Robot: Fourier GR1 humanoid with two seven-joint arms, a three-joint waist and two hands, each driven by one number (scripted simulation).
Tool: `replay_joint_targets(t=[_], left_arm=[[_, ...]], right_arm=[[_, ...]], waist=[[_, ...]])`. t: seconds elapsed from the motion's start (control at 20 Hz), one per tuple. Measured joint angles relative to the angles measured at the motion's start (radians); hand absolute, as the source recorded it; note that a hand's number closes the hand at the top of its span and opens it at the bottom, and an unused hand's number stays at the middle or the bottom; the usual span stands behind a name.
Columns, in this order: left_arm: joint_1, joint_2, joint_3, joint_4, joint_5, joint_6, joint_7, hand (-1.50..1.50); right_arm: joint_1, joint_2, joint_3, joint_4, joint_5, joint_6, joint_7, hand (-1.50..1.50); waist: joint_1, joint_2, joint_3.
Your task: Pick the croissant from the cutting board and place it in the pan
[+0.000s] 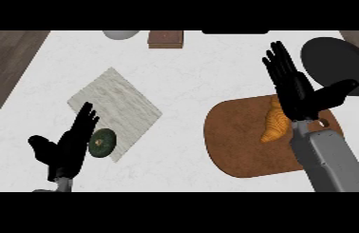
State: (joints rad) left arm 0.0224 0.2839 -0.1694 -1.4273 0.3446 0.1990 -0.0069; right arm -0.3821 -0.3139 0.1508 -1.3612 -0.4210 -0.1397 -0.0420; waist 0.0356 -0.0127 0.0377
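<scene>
The right hand's fingers (282,65) are straight and spread, holding nothing, poised over the croissant (274,125) (partly hidden by its wrist). The croissant lies on the cutting board (235,141); the pan (329,58) sits just beyond the board's far right edge, probably the next destination.

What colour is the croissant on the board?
The croissant is golden orange, seen in the head view.

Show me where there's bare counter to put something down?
Bare counter lies between the marble slab and the cutting board, and below the brown block. It is crowded around the croissant, under the right robot hand.
</scene>
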Motion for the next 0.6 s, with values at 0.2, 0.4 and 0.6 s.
replay_joint_targets(t=[0.2, 0.4, 0.6], left_arm=[[-0.048, 0.058, -0.012, -0.032, -0.058, -0.002, 0.014, 0.0], [-0.098, 0.12, -0.03, -0.065, -0.112, -0.026, 0.014, 0.0], [-0.136, 0.143, -0.067, -0.092, -0.139, -0.054, 0.051, 0.0]], right_arm=[[0.007, -0.068, -0.049, 0.08, 0.037, -0.077, 0.081, -1.5], [0.075, -0.246, -0.017, 0.214, 0.204, -0.154, 0.189, 1.5], [0.106, -0.319, 0.024, 0.307, 0.394, -0.361, 0.293, -1.5]], waist=[[-0.027, 0.009, -0.024], [-0.049, 0.03, -0.047], [-0.049, 0.024, -0.045]])
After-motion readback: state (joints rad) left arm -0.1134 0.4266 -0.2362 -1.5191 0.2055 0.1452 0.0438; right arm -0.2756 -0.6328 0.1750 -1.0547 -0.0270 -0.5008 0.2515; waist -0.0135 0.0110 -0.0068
